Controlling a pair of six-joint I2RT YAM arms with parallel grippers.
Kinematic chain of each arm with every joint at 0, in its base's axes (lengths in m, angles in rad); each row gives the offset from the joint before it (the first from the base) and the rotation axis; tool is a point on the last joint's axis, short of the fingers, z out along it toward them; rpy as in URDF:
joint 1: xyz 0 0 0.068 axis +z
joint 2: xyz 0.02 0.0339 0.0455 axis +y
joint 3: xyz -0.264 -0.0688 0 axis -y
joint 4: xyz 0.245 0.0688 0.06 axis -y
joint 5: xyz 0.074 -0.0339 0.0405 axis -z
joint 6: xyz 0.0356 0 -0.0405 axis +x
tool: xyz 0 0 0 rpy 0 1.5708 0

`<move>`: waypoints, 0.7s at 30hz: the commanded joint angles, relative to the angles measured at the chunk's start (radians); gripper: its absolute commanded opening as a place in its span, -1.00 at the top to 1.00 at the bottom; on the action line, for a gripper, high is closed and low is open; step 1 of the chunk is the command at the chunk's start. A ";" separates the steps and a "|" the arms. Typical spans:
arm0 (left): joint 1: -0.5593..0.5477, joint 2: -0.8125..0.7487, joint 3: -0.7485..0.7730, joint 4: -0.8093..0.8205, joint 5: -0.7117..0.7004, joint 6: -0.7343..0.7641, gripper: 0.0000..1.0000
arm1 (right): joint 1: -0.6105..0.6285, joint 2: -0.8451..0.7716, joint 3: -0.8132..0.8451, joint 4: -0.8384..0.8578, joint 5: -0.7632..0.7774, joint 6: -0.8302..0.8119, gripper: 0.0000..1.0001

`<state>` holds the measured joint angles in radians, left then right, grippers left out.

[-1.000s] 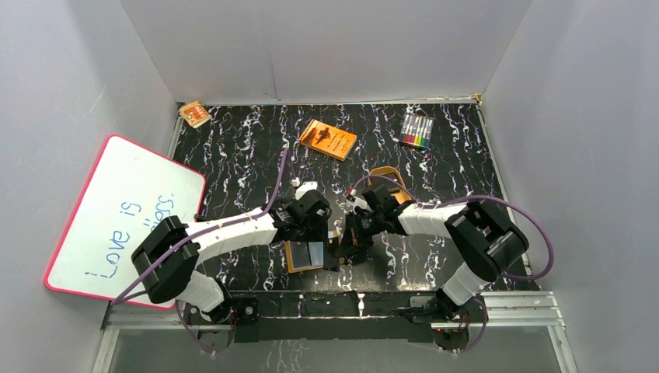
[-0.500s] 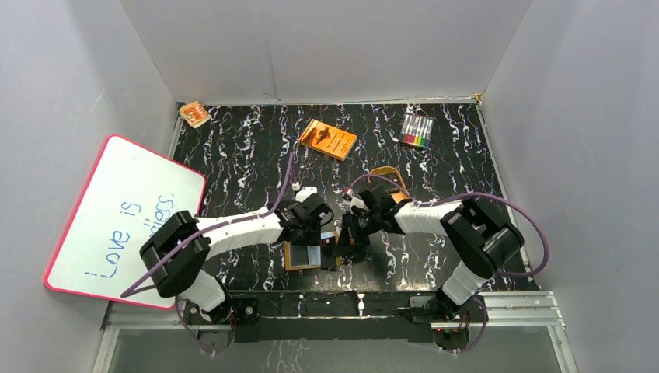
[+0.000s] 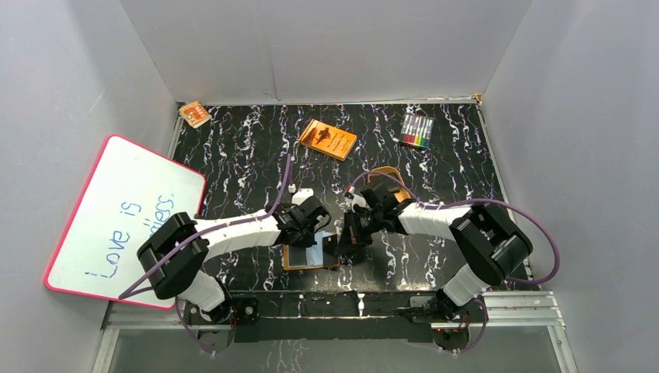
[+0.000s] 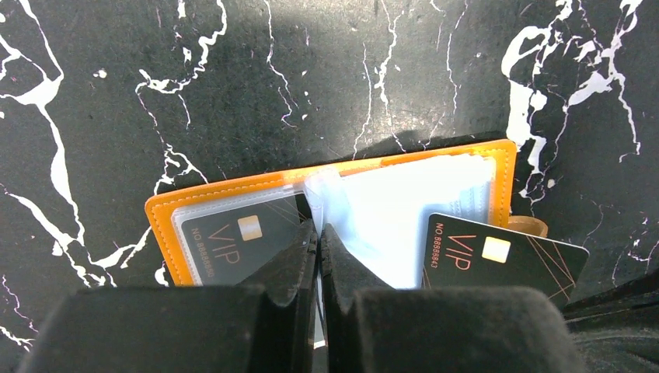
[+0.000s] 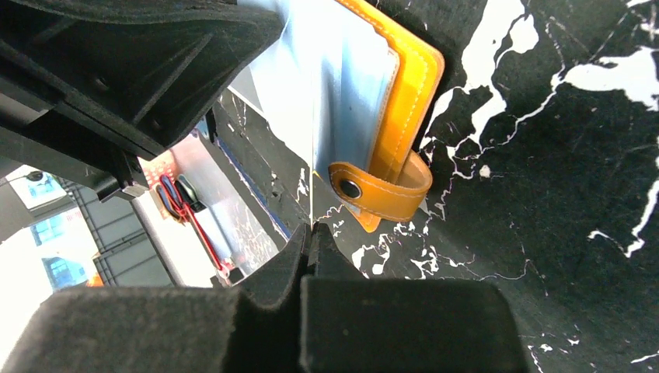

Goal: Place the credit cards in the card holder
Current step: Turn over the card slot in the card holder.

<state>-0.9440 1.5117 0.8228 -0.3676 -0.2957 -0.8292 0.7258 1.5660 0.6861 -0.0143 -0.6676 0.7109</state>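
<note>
The orange card holder [image 3: 299, 257] lies open near the front edge between my two arms. In the left wrist view its orange rim [image 4: 167, 225] frames clear sleeves, and one black credit card [image 4: 233, 245] sits in the left sleeve. My left gripper [image 4: 319, 233] is shut on a clear sleeve at the fold. A second black credit card [image 4: 497, 260] hangs over the right half, pinched by my right gripper [image 5: 309, 237]. That card shows edge-on [image 5: 312, 194] beside the snap tab [image 5: 381, 194]. From above, the left gripper [image 3: 313, 228] and right gripper [image 3: 342, 242] stand close together.
An orange book [image 3: 328, 139] and a pack of markers [image 3: 416, 130] lie at the back. A tan tray [image 3: 392, 180] sits behind my right arm. A whiteboard [image 3: 124, 217] leans at the left, and a small orange box [image 3: 194, 113] sits in the back left corner.
My left gripper has closed on the clear sleeve at the holder's fold. The right gripper, still holding its card, has not moved.
</note>
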 commanded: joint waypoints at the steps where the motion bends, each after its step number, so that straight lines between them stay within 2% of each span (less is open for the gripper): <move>1: 0.004 -0.039 -0.021 -0.023 -0.028 -0.001 1.00 | -0.006 0.018 0.025 -0.010 -0.007 -0.017 1.00; 10: 0.006 -0.067 -0.040 -0.021 -0.032 -0.004 1.00 | -0.010 0.019 0.044 -0.063 0.021 -0.056 1.00; 21: 0.008 -0.073 -0.044 -0.001 -0.014 -0.012 1.00 | 0.021 0.085 0.089 -0.031 -0.035 -0.069 1.00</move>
<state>-0.9404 1.4780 0.7914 -0.3619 -0.2993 -0.8350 0.7248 1.6295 0.7181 -0.0608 -0.6842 0.6684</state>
